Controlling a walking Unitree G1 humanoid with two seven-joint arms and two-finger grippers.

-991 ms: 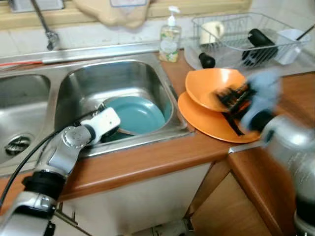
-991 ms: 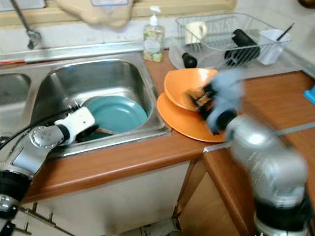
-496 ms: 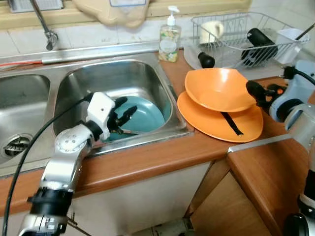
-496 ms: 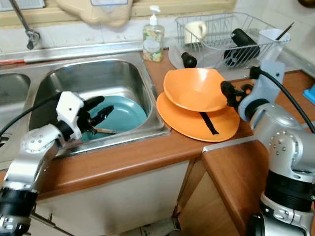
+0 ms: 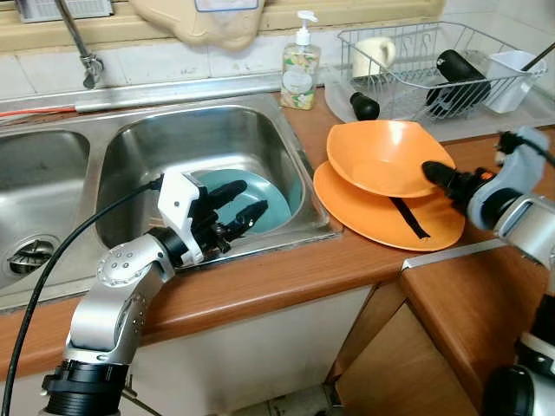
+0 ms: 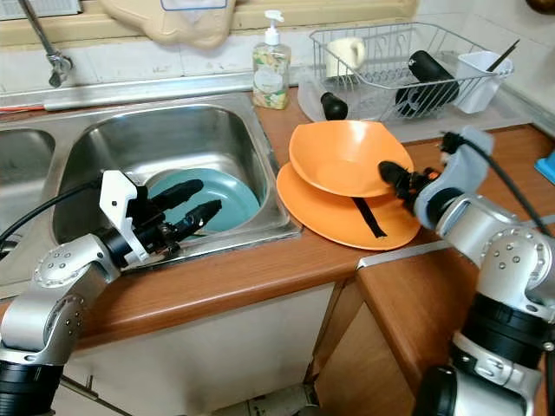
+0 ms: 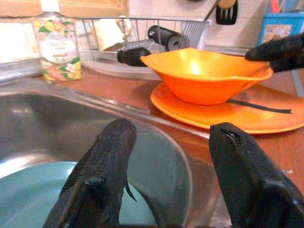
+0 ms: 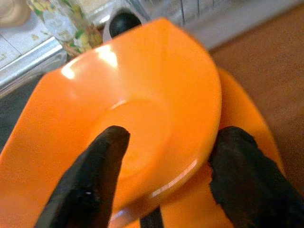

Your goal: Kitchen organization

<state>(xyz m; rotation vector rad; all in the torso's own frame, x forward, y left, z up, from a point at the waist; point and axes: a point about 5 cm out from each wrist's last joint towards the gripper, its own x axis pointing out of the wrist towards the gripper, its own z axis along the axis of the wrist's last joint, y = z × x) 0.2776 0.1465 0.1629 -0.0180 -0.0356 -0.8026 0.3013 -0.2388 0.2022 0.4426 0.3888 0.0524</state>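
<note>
Reaching in from the right side of the counter, the right gripper (image 6: 392, 176) sat at the near right rim of the orange bowl (image 5: 386, 156). Its fingers were spread apart; in the right wrist view one finger (image 8: 90, 180) lay over the bowl's inside and the other finger (image 8: 247, 180) lay outside the rim, so the rim passed between them. Whether the pads pressed the bowl could not be told. The bowl rested on the orange plate (image 5: 364, 217), tilted a little, on the brown wooden countertop (image 5: 260, 282) just right of the sink. A thin black strip (image 5: 408, 218) lay on the plate below the bowl.

The left gripper (image 5: 232, 206) hovered over the near part of the right sink basin (image 5: 152, 147), fingers apart and holding nothing, pointed toward the orange dishes. Beneath and behind it the teal plate (image 5: 269, 195) lay flat on the basin floor. In the left wrist view the two black fingers (image 7: 102, 166) framed the teal plate below and the orange bowl beyond.

Background noted: a soap dispenser bottle (image 5: 299, 71) stood on the wooden countertop by the sink's back right corner; a wire dish rack (image 5: 425, 65) stood at the back right, holding a cream mug (image 5: 373, 54), a black cylindrical item (image 5: 460, 69) and a white cup (image 5: 512, 78). A second basin (image 5: 35, 199) lay to the left, with a faucet (image 5: 78, 43) above it.
</note>
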